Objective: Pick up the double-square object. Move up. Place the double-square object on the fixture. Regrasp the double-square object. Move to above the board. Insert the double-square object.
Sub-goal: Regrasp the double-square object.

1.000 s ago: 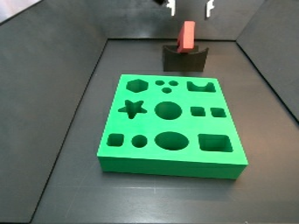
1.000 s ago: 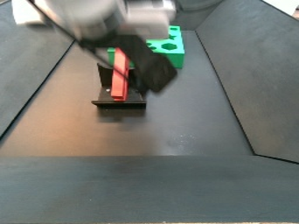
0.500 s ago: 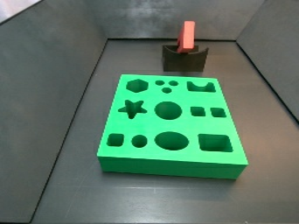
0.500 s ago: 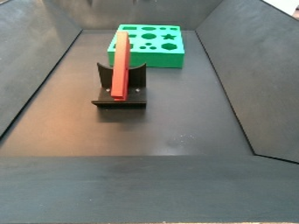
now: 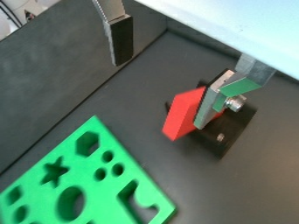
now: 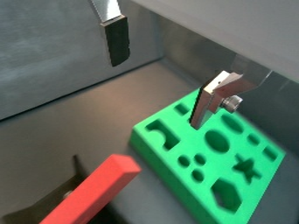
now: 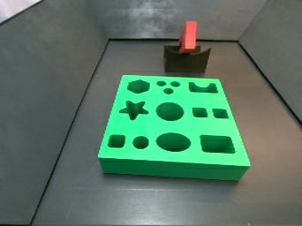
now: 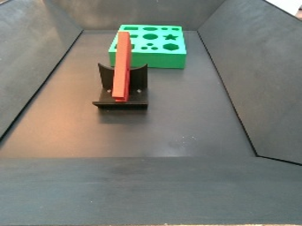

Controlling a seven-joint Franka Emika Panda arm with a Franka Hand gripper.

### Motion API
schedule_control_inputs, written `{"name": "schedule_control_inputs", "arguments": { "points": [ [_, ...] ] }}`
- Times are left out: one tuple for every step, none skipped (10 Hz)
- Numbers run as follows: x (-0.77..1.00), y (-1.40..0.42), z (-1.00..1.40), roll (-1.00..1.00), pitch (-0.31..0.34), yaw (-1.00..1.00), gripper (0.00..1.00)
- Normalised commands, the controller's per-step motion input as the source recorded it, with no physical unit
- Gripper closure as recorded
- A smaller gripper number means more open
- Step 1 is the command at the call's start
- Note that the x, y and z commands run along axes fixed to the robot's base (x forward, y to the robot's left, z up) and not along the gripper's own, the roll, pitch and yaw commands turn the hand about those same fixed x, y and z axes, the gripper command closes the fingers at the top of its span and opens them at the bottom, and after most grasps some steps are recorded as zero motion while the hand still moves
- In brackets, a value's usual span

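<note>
We're sitting between placing and regrasping, by the look of it: the red block (image 8: 120,64) is propped in the fixture (image 8: 123,93) and nothing is gripping it. The gripper (image 5: 176,63) is hanging above with its jaws spread wide and nothing between them. In both wrist views one finger (image 5: 121,39) is showing on one side and the other finger (image 6: 216,94) well apart from it, with only floor and parts showing through the gap.

Working outward in the side view from the fixture end: nearest is the fixture's dark base plate, with the red block rising out of it and leaning against the bracket. Beyond that, the green board (image 8: 153,46) is lying flat, all its cut-outs open.

From the opposite side, the board (image 7: 171,123) is nearest and the block (image 7: 189,36) is poking up out of the fixture (image 7: 186,58) at the far end. The gripper isn't showing in either side view, so it's high and clear.

In a wrist view the block (image 5: 184,114) is lying below the gripper, close to one finger. Next up, I'd say, is coming down centred over it and closing squarely on its flat faces.
</note>
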Motion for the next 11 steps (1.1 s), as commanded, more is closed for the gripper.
{"name": "schedule_control_inputs", "arguments": {
  "points": [
    [-0.03,-0.02,0.02,1.0,0.01,0.04,0.0],
    [-0.02,-0.03,0.01,1.0,0.007,0.04,0.0],
    [-0.01,-0.02,0.01,1.0,0.003,0.04,0.0],
    [-0.01,-0.02,0.01,1.0,0.002,0.04,0.0],
    [0.0,-0.02,0.01,1.0,0.003,0.04,0.0],
    [0.0,-0.02,0.01,1.0,0.009,0.04,0.0],
    [0.0,-0.02,0.01,1.0,0.015,0.05,0.0],
    [0.02,-0.02,0.0,1.0,0.023,0.05,0.0],
    [0.03,-0.02,0.0,1.0,0.031,0.05,0.0],
    [0.05,-0.03,0.0,1.0,0.046,0.06,0.0],
    [0.06,-0.03,0.0,1.0,0.056,0.06,0.0]
  ]
}}
